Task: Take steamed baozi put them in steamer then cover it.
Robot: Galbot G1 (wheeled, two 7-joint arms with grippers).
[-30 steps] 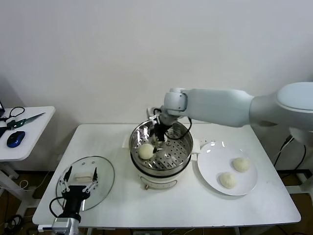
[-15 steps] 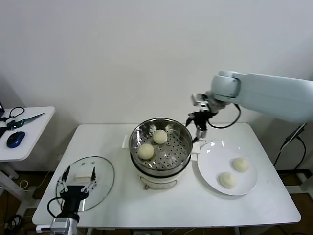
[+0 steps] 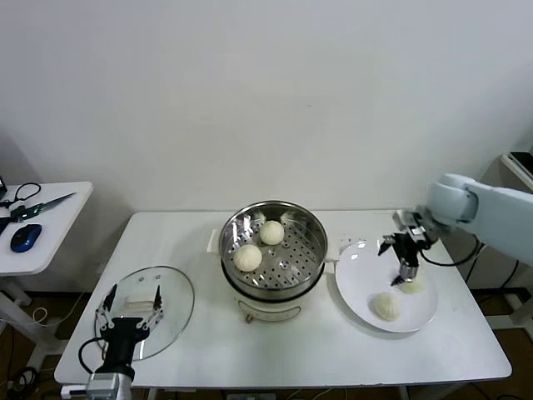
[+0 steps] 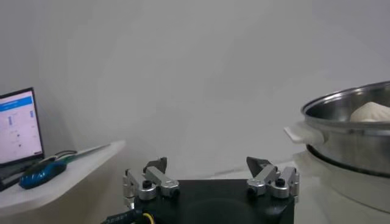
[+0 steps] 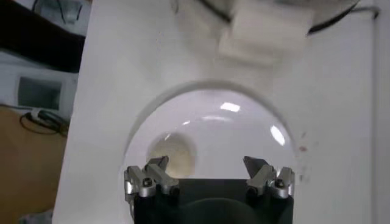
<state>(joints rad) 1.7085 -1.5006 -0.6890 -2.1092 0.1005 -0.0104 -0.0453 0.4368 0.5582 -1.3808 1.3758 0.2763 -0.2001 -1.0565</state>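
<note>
The steamer (image 3: pixel 293 218) stands mid-table with two steamed baozi (image 3: pixel 248 257) (image 3: pixel 271 232) on its perforated tray. Two more baozi lie on the white plate (image 3: pixel 358 275) to its right: one near the front (image 3: pixel 386 306), one (image 3: pixel 417 283) partly hidden behind my right gripper (image 3: pixel 403 275). That gripper hangs open just above the plate with nothing in it. In the right wrist view it (image 5: pixel 206 163) is over the plate (image 5: pixel 244 122), a baozi (image 5: pixel 173 155) beside one fingertip. My left gripper (image 3: pixel 129 315) rests open over the glass lid (image 3: pixel 171 292) at the front left; it (image 4: pixel 207 165) faces the back wall.
A small side table (image 3: pixel 58 221) at the far left holds a blue mouse (image 3: pixel 27 237) and scissors (image 3: pixel 42 202). A laptop screen (image 4: pixel 18 125) shows in the left wrist view. The steamer's cream handle (image 5: pixel 262 30) lies beyond the plate.
My right gripper left a second baozi in the steamer, then swung right and down over the plate. The left arm has not moved.
</note>
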